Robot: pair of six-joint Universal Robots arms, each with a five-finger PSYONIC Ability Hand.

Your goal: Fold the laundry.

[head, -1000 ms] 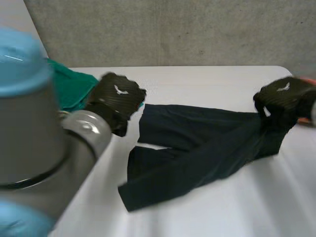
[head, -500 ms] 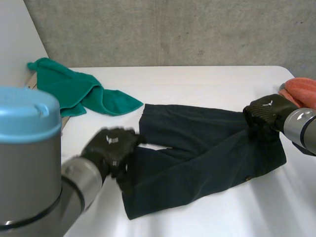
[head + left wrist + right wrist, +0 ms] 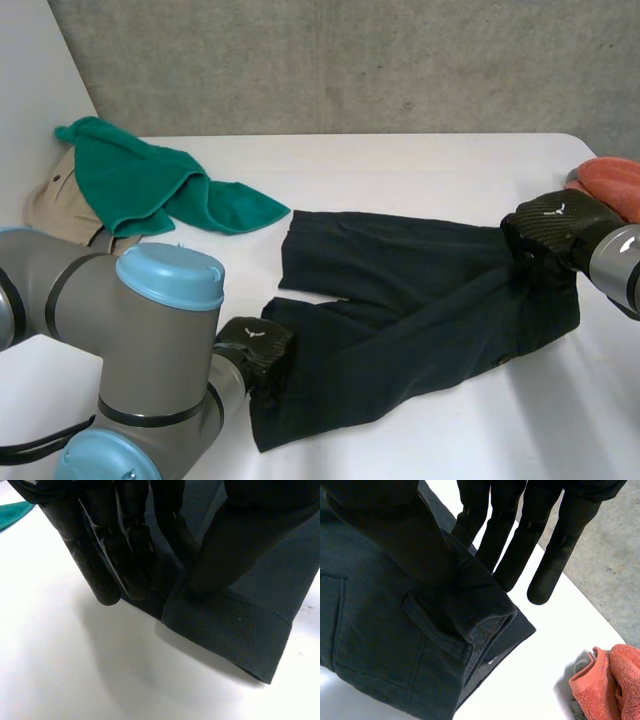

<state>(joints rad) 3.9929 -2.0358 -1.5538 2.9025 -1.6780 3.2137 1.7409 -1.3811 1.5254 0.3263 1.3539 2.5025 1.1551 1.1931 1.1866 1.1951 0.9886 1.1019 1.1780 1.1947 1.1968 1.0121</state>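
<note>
The left hand (image 3: pixel 255 345) is low in the left part of the picture. It pinches the edge of a leg end of the dark trousers (image 3: pixel 400 300). Its thumb presses on top of the cloth and its straight fingers (image 3: pixel 107 565) lie on the other side of the edge.

The right hand (image 3: pixel 555 225) is at the right side. It pinches the waist end, with the thumb on top and the straight fingers (image 3: pixel 515 555) behind the band, which is lifted a little.

The trousers lie on the white surface (image 3: pixel 400 165). Their long way runs from the right to the lower left. The waist points right and the 2 legs point left.

A green cloth (image 3: pixel 140 185) lies at the upper left. An orange towel (image 3: pixel 612 180) lies at the right edge, near the right hand.
</note>
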